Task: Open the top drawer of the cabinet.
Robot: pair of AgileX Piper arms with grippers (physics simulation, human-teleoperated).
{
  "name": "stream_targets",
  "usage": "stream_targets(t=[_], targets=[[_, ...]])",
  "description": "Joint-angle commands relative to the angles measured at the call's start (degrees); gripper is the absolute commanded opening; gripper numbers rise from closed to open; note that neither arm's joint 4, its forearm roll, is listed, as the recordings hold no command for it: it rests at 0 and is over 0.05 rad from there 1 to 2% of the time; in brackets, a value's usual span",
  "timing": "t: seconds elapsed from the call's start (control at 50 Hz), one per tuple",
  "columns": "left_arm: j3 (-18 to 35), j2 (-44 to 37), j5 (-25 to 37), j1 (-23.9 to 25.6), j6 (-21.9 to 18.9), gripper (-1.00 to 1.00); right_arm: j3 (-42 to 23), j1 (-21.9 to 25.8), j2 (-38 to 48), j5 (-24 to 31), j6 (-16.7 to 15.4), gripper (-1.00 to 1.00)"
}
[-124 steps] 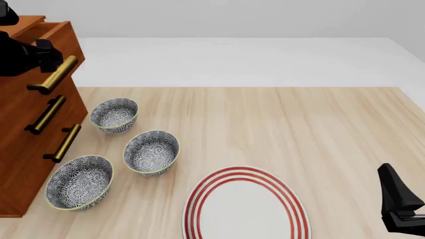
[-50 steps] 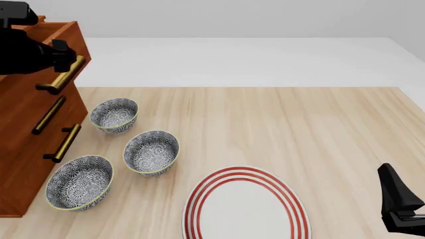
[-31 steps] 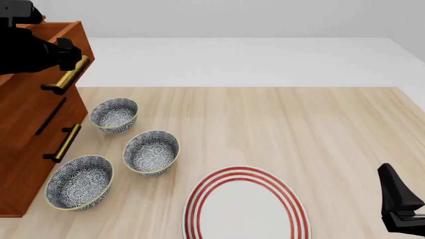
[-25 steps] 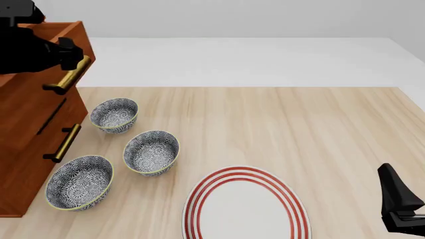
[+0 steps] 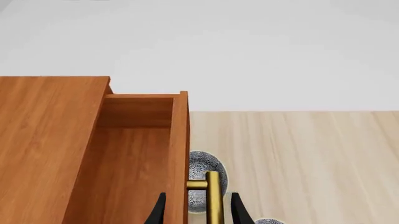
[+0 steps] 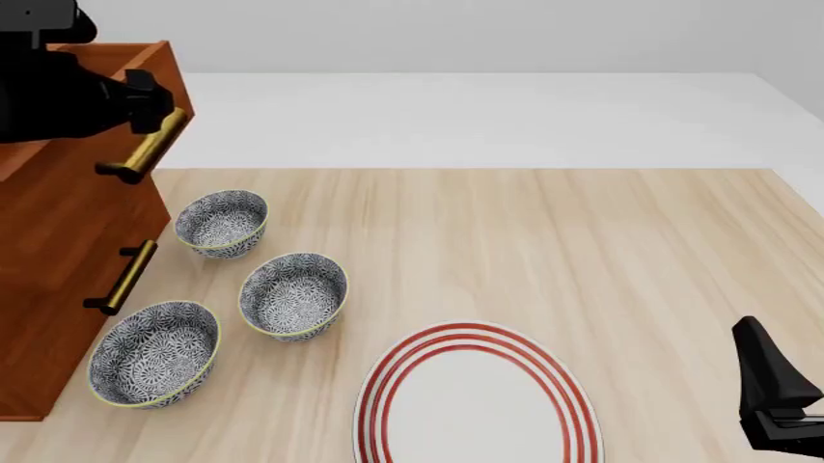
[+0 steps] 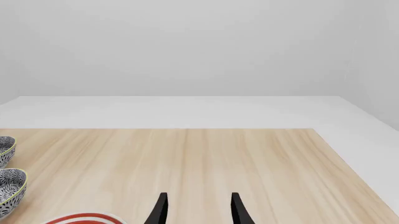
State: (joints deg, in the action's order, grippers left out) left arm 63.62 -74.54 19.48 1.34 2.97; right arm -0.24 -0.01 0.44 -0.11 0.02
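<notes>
While pulled out, top drawer (image 5: 134, 163) handle (image 5: 212, 198) between left hand (image 5: 196, 214)

top drawer (image 5: 134, 163) pulled open, cabinet (image 6: 52, 318) upright

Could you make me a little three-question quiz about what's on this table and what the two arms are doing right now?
1. True or false: the top drawer is pulled partly out of the cabinet.
2. How many patterned bowls stand on the table? A) two B) three C) four
3. Fill in: the left gripper has its jaws on either side of the drawer's brass ____.

Key:
1. True; the left wrist view shows its open, hollow inside.
2. B; the bowls sit near the cabinet, beside a red-ringed plate.
3. handle. The right gripper hangs open, holding nothing.
</notes>
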Motion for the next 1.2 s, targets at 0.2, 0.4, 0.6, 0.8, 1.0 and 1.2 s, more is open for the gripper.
stream_targets(t=[0.2, 0.4, 0.6, 0.8, 1.0, 1.2], targets=[[-5.0, -10.5, -0.4, 3.1, -5.7, 1.00, -2.3, 0.1, -0.4, 2.7, 0.0, 1.00], [-5.3, -10.9, -0.7, 3.9, -5.6, 1.00, -2.2, 0.1, -0.4, 2.6, 0.0, 1.00], [-6.4, -11.9, -2.2, 5.3, -4.5, 1.00, -2.3, 0.1, -0.4, 2.7, 0.0, 1.00], [-7.2, -12.3, -2.8, 6.5, -4.3, 1.00, -2.3, 0.1, -0.4, 2.7, 0.0, 1.00], [-8.2, -12.8, -3.7, 7.2, -4.3, 1.00, -2.0, 0.1, -0.4, 2.4, 0.0, 1.00], [-8.4, -12.8, -3.9, 7.9, -4.1, 1.00, -1.9, 0.1, -0.4, 2.2, 0.0, 1.00]])
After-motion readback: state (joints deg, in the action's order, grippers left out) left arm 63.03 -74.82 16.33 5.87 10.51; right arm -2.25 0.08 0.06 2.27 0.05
